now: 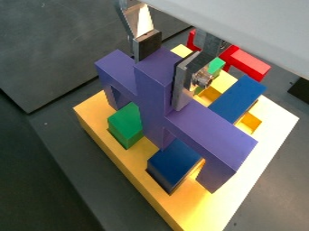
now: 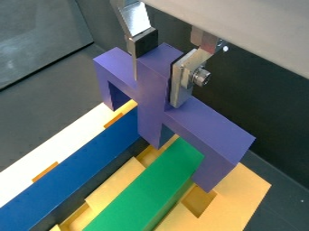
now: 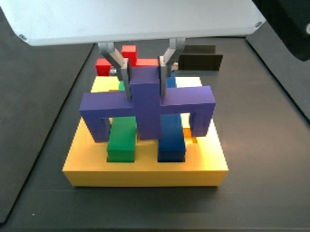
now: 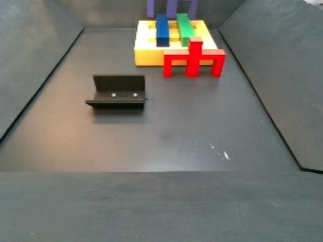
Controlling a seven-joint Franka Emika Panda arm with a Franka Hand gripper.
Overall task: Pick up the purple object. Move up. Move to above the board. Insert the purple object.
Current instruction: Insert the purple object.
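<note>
Two wrist views: the claw (image 1: 163, 61) pinches the central upright bar of the purple object (image 1: 169, 113), one finger (image 1: 185, 83) on each side, so that the bridge hangs level.
Purple object, wrist views: it is over the board (image 1: 121, 158), and its legs point down toward the slots; whether the legs are already in the slots I cannot tell.
Neighbours, wrist view: a green piece (image 2: 151, 194) and a blue bar (image 2: 72, 176) lie in the board below the purple object (image 2: 163, 99), so I judge the outer legs must go down outside them.
Side view, near: the claw (image 3: 145, 65) holds the purple object (image 3: 148, 107) above the board (image 3: 145, 163); a green block (image 3: 122, 138), a blue block (image 3: 172, 143) and a red block (image 3: 107, 65) are also there.
Side view, far: the board (image 4: 158, 52) is at the far end of the floor, the red piece (image 4: 194, 61) just in front of it, the fixture (image 4: 117, 92) well apart.
Step, as judgement: the insertion, with careful lowering needed.
</note>
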